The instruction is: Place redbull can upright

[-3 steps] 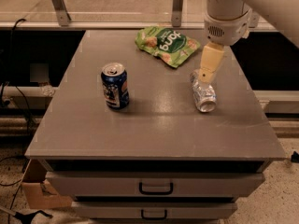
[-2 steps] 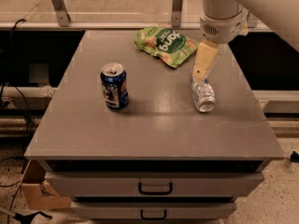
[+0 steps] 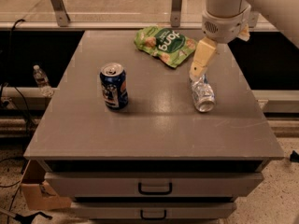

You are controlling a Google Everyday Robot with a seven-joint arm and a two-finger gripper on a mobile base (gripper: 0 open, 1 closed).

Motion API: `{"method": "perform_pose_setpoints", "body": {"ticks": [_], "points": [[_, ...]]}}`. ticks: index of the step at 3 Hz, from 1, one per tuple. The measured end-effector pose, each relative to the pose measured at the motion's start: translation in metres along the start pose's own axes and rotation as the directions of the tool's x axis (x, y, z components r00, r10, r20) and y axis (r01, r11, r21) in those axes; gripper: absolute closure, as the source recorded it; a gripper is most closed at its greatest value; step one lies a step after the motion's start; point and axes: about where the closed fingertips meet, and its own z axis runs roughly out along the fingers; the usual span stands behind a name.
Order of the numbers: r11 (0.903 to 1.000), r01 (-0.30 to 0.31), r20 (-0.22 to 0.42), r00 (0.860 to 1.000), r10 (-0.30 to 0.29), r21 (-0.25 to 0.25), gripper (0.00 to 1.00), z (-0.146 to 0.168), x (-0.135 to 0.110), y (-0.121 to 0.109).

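slim shiny silver metal redbull can (image 3: 203, 94) on its side, front-right of green snack bag (image 3: 164, 45) | gripper (image 3: 196, 73) at its bag-side end, opening cannot tell | likely light, slick, dentable: grasp mid-body

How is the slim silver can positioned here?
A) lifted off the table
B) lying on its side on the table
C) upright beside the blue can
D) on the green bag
B: the redbull can lies on its side on the table, with the gripper at its far end.
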Motion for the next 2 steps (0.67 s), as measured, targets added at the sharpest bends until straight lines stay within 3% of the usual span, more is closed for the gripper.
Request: {"method": "perform_pose_setpoints", "body": {"ticks": [1,2], "points": [[0.9777,-0.171,-0.009,0.985,0.171,-0.122,0.0,0.01,0.006,0.003],[0.9204,-0.337,-0.021,0.94,0.339,-0.199,0.0,0.011,0.014,0.013]]}}
